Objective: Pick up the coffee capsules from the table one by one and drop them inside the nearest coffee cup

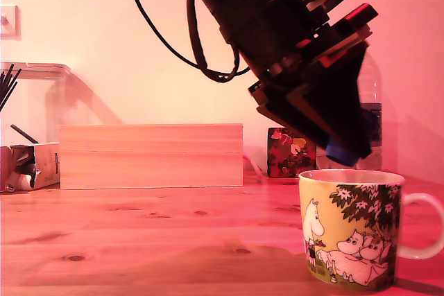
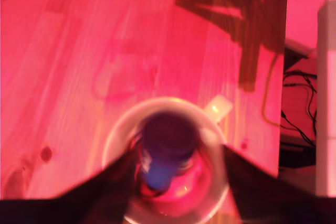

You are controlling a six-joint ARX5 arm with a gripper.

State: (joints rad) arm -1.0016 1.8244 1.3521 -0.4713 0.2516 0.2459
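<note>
Taking the yellow mug [image 1: 350,230] as the landmark and reading the exterior view from its left: far off to the mug's left a clear plastic bin [image 1: 38,98] with dark sticks is standing at the back of the bench [image 1: 139,233], then a long pale wooden box [image 1: 150,156] is lying behind and to the left of the mug, then a small patterned red box [image 1: 290,152] is sitting just behind it, and a clear water bottle [image 1: 371,102] is rising behind the mug, partly hidden by the arm. Directly above the mug's mouth the tool [image 1: 347,147] is hanging, tilted, with one dark-blue capsule [image 1: 341,150] showing at its lower tip. In the wrist view the capsule [image 2: 167,148] is sitting between the two dark fingers [image 2: 113,182], pinched by them as far as the blur allows judging, and it is lining up almost dead centre over the mug's white inside [image 2: 165,161], its axis pointing roughly down into the opening; the mug's handle [image 2: 218,107] is sticking out to one side. So the thing the coming move turns on is straight below: the capsule is over the mug, clear of the rim, and a release looks likely to be all that is needed. Counting: one mug, one capsule in sight, one arm; no other capsule is showing on the bench in either view.
</note>
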